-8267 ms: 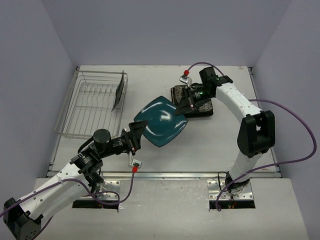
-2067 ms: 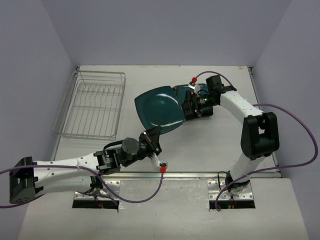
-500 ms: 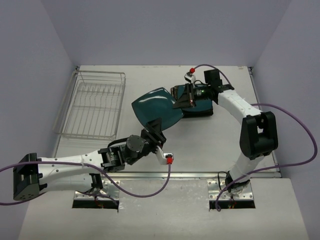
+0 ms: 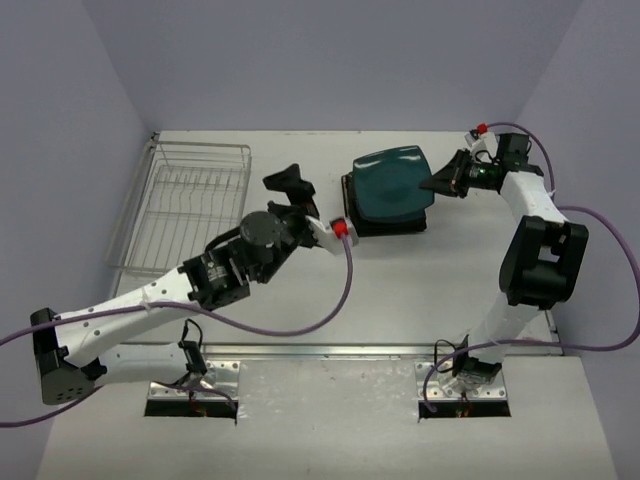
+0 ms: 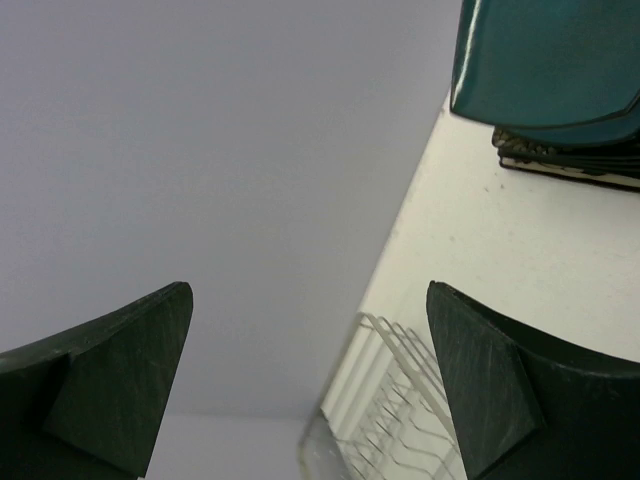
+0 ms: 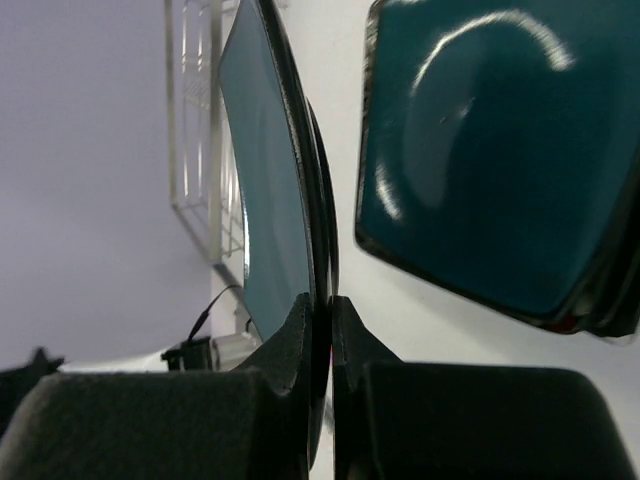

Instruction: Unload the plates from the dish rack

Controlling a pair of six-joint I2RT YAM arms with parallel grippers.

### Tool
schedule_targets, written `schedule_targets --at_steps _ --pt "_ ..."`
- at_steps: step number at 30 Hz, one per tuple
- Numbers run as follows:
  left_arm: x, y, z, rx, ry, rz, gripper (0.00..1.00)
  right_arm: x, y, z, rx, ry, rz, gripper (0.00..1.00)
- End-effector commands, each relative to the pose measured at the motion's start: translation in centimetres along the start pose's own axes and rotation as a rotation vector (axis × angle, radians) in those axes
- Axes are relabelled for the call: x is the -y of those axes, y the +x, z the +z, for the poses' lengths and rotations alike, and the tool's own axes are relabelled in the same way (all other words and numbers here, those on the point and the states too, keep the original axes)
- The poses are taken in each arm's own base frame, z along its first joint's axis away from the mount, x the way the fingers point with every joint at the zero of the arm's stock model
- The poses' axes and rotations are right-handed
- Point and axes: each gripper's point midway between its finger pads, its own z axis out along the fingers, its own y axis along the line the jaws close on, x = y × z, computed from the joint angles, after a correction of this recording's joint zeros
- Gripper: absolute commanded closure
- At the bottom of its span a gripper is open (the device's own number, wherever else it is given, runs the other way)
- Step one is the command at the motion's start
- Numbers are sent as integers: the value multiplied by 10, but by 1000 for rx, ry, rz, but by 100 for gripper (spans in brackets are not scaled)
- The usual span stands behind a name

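My right gripper (image 4: 441, 185) is shut on the right rim of a teal square plate (image 4: 390, 185) and holds it roughly level, just over a stack of plates (image 4: 388, 226) at the back middle. In the right wrist view the fingers (image 6: 300, 330) pinch the held plate (image 6: 275, 180), seen edge-on, and another teal plate (image 6: 490, 150) lies on top of the stack. My left gripper (image 4: 290, 183) is open and empty, raised between rack and stack; its wrist view (image 5: 308, 290) shows the same. The silver wire dish rack (image 4: 185, 210) at the left holds no plates.
Grey walls close in the table on the left, back and right. The rack's corner (image 5: 400, 400) shows below my left fingers, and the plate stack (image 5: 560, 150) lies at the top right of that view. Purple cables trail from both wrists.
The right gripper has carried the teal plate right and levelled it over the stack. The left arm has lifted and swung toward the back. The plate that stood in the rack is gone.
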Motion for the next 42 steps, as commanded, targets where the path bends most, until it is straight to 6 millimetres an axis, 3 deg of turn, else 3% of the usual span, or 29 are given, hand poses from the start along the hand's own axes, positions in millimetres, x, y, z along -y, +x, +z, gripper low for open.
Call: schedule_targets --at_steps 1,4,10,14,19,25,33,40,42 --pt "-34 43 2 -200 -19 -430 0 -20 -25 -6 17 -58 -131 100" --pt "-44 58 3 -262 -25 -623 0 -1 -33 -2 26 -21 -121 100" --pt "-31 85 -2 -341 37 -860 0 22 -44 8 22 4 -94 100" --pt "-25 100 -9 -376 29 -882 0 31 -50 14 20 7 -73 100" --pt "-26 105 -15 -383 22 -909 0 44 -54 23 28 -3 -24 100" --pt "-21 113 -17 -401 23 -920 0 53 -47 30 20 5 45 98" --pt "-21 115 -19 -399 22 -929 0 64 -23 36 -38 108 21 82" --pt "-25 116 -23 -400 11 -928 0 63 -16 35 -89 232 -26 38" --pt "-27 116 -25 -397 3 -929 0 63 -22 31 -83 327 -98 28"
